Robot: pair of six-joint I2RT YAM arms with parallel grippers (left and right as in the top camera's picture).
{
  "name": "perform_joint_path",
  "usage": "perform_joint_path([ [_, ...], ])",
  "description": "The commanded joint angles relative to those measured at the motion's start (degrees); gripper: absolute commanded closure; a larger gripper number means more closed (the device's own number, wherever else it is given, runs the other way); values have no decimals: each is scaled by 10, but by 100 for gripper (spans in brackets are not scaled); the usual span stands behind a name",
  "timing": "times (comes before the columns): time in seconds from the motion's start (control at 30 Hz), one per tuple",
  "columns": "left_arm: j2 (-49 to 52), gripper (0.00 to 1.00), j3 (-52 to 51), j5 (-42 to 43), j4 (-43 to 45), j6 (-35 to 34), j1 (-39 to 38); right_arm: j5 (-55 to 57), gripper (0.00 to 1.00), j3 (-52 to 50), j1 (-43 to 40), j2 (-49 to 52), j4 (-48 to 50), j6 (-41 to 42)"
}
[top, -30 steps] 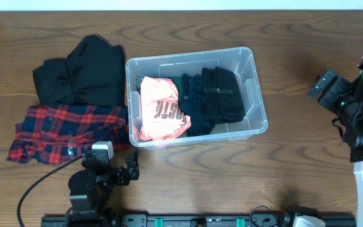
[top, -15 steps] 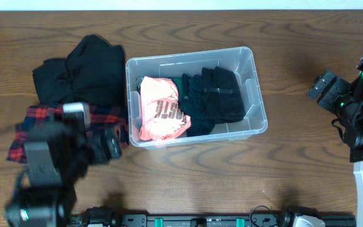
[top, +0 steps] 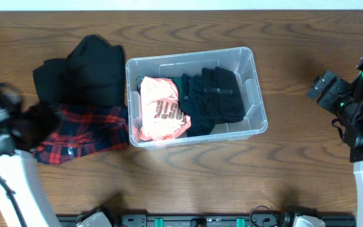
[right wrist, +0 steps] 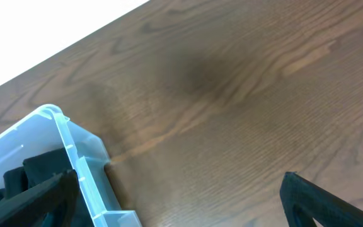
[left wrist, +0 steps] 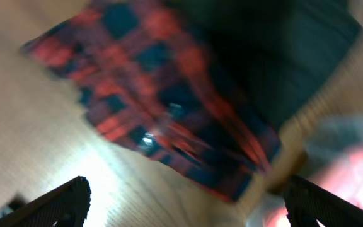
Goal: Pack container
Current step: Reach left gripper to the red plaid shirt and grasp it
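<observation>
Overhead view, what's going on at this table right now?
Two robot arms are packing clothes into a clear plastic rectangular bin, which already holds a pink folded garment and black clothes. The left gripper, open and empty, hovers by the red-and-black plaid shirt, which lies beside a black garment. The right gripper, open, hangs to the bin's right.

heaped black garment point(top: 87, 72) on wooden table point(top: 295, 164) | red plaid shirt point(top: 87, 129) touching it | pink top point(top: 159, 113) beside black clothes point(top: 216, 94)

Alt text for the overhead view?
Clear container holding a pink garment and black clothes sits mid-table. A red plaid shirt and a black garment lie to its left. Left arm and right arm sit at the edges.
</observation>
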Motion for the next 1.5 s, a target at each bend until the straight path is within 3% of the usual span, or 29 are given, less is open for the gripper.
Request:
perform_joint_path([
  [0.0,42,2,9,67,-2,-16,95,-2,1,1,-3,0,1,-5],
  [0.27,202,2,5,216,35,15,234,-2,1,1,-3,0,1,-5],
  [0.4,276,2,5,265,62,73,267,-2,1,1,-3,0,1,-5],
  [0.7,408,2,5,320,126,136,258,-2,1,1,-3,0,1,-5],
  [1.1,497,0,5,270,166,147,211,-2,1,1,-3,0,1,-5],
  [1.2,511,22,5,270,167,147,197,-2,1,1,-3,0,1,-5],
  [1.3,511,69,5,271,164,146,191,-2,1,1,-3,0,1,-5],
  [1.4,506,89,5,273,151,146,192,-2,1,1,-3,0,1,-5],
  [1.47,493,93,5,273,143,135,192,-2,1,1,-3,0,1,-5],
])
